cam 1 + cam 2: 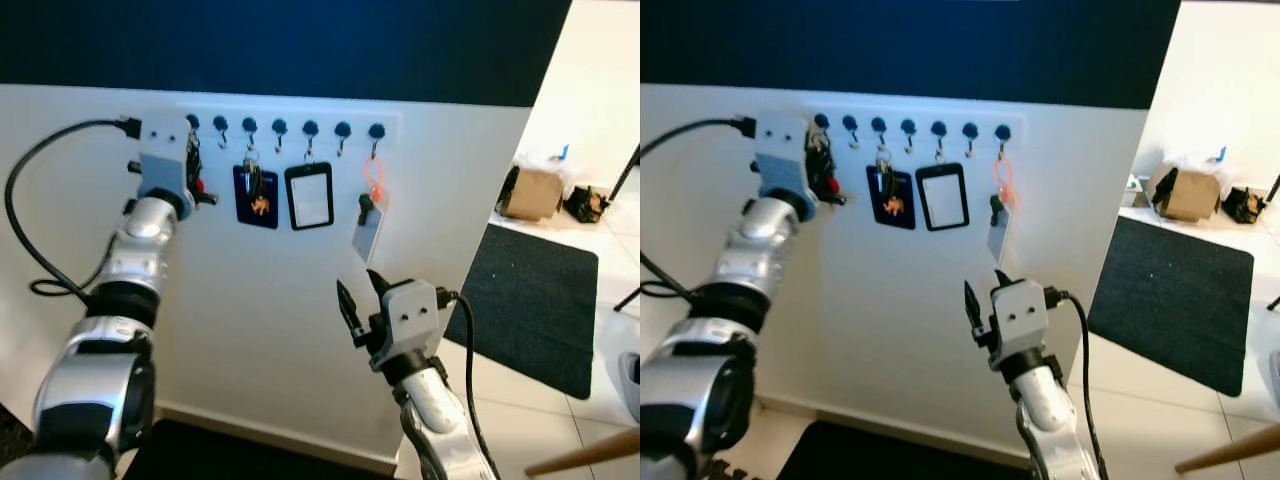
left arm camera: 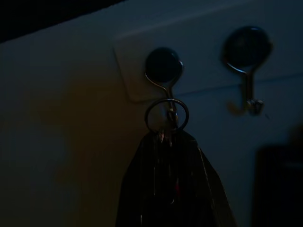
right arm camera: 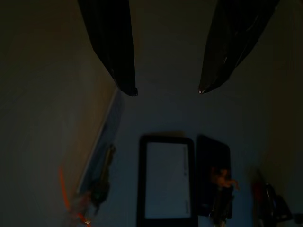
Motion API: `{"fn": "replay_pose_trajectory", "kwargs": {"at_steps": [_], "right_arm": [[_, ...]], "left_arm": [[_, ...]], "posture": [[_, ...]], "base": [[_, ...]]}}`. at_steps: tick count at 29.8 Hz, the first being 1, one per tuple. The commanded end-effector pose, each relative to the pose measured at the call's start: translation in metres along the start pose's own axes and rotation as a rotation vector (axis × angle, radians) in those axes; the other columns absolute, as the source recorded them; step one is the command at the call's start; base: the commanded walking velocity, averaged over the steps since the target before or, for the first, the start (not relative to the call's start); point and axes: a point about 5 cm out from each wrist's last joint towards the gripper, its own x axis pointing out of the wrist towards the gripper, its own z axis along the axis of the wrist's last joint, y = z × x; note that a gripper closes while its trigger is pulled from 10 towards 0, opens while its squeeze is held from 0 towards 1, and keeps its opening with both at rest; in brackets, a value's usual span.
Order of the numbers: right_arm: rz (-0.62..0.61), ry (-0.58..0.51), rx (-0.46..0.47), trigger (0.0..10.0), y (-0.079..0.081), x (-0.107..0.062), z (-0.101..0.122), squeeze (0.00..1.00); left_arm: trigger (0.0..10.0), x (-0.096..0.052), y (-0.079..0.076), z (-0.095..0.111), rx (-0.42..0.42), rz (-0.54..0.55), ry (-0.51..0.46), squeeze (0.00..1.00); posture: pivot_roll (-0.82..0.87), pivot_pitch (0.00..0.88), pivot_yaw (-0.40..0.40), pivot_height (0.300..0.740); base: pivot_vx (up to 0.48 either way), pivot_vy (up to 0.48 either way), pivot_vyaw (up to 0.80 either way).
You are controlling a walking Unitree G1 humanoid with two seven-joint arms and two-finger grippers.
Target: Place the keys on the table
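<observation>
A white wall (image 1: 250, 330) carries a row of dark hooks (image 1: 310, 128) under a navy band. From them hang a blue card holder (image 1: 257, 197) with a small orange charm, a black-framed badge (image 1: 308, 196), and an orange lanyard (image 1: 374, 182) with a tilted tag — all to the right of the keys. Off to the right, a dark mat (image 1: 535, 300) lies on pale tiles, with a cardboard box (image 1: 530, 192) beyond it.

The left gripper (image 1: 193, 170) is raised to the leftmost hook, its fingers closed together on the keys (image 2: 165, 137), which hang there by a ring. The left wrist view, very dark, shows that ring (image 2: 166, 114) looped on the hook with the black fingers pinched just below it; the next hook beside it is bare.

The right gripper (image 1: 358, 300) hovers lower, well apart from the wall items, fingers spread. Its wrist view looks past both fingertips (image 3: 124, 71) at the badge, card holder and lanyard.
</observation>
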Motion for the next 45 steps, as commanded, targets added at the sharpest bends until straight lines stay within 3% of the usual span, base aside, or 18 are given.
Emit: {"fn": "replay_pose_trajectory", "kwargs": {"at_steps": [1,7,14,18,22,27,31,35,40,45], "right_arm": [[0.017,0.003,0.005,10.0,0.005,-0.001,-0.001,0.00],[0.026,0.000,0.012,10.0,0.008,0.001,-0.001,0.00],[0.017,0.003,0.008,10.0,0.005,0.000,-0.001,0.00],[0.017,0.004,0.007,10.0,0.005,0.000,-0.001,0.00],[0.013,0.006,0.007,10.0,0.004,-0.001,-0.001,0.00],[0.018,0.005,0.009,10.0,0.006,0.000,-0.002,0.00],[0.020,0.003,0.014,10.0,0.007,0.002,-0.002,0.00],[0.024,0.002,0.016,10.0,0.008,0.002,-0.002,0.00],[0.017,0.002,0.015,10.0,0.008,0.002,-0.001,0.00],[0.012,0.003,0.013,10.0,0.007,0.001,-0.001,0.00]], "left_arm": [[10.0,0.001,-0.001,0.011,0.023,-0.048,-0.032,0.00],[10.0,-0.001,0.010,0.012,0.049,0.027,-0.012,0.00],[10.0,-0.015,-0.006,-0.010,0.109,-0.089,0.077,0.00],[10.0,-0.018,-0.009,-0.013,0.108,-0.096,0.083,0.00],[10.0,-0.022,0.003,0.008,0.045,0.030,-0.049,0.00],[10.0,-0.024,0.008,0.020,0.059,0.030,-0.078,0.00],[10.0,-0.020,0.009,0.011,0.115,-0.006,0.037,0.00],[10.0,-0.016,0.004,0.010,0.115,-0.017,0.041,0.00],[10.0,-0.012,-0.021,-0.009,0.111,-0.116,0.140,0.00],[10.0,-0.007,-0.025,-0.015,0.091,-0.115,0.188,0.00]], "posture": [[0.00,0.125,0.050,0.740],[0.01,0.127,0.049,0.740],[0.00,0.135,0.052,0.740],[0.00,0.135,0.053,0.740],[0.01,0.136,0.052,0.740],[0.01,0.136,0.052,0.740],[0.02,0.136,0.050,0.740],[0.02,0.137,0.052,0.740],[0.01,0.140,0.060,0.740],[0.01,0.143,0.061,0.740]], "base": [[0.000,0.000,0.00],[0.000,0.000,0.00],[0.000,0.000,0.00],[0.000,0.000,0.00],[0.000,0.000,0.00],[0.000,0.000,0.00],[0.000,0.000,0.00],[0.000,0.000,0.00],[0.000,0.000,0.00],[0.000,0.000,0.00]]}}
